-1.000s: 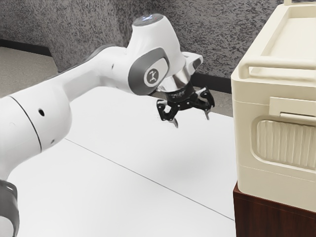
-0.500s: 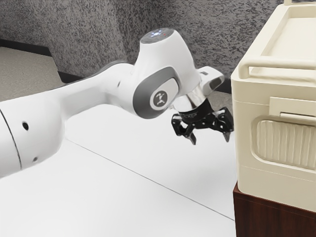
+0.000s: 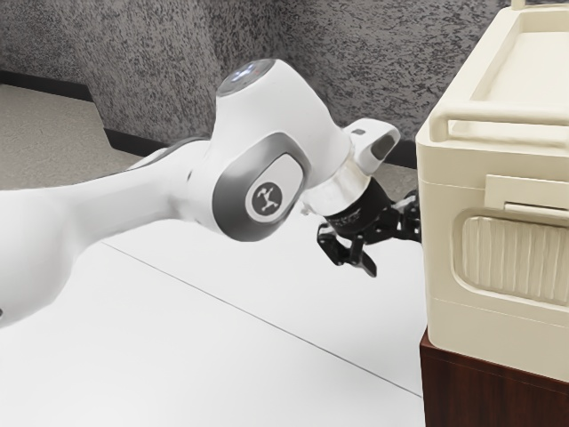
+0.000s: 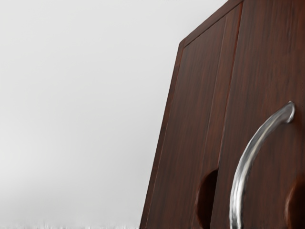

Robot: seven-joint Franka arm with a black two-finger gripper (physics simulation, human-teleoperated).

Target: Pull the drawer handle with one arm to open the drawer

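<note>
The drawer handle (image 4: 243, 171) is, in the wrist view, a bowed, shiny metal bar on a dark wooden front (image 4: 259, 71). One end meets the wood, and the curve stands clear of it. Nothing is clasped around the visible part. A narrower wooden panel (image 4: 200, 95) lies beside that front, beyond a seam. The front seems to sit flush, so I judge the drawer unopened, though the angle leaves some doubt.

In the exterior view, the gripper (image 3: 394, 253) is tilted beside the cream case (image 3: 444, 258), whose near corner partly hides it. The fingers (image 3: 364, 260) look released and spread, with nothing seen between them. Below the case stands a dark wooden cabinet (image 3: 489, 391), probably the one bearing the handle.

The approach looks well along; lining up, grasping the bar and the whole pull remain. A skewed approach could knock the bar or catch the case.
</note>
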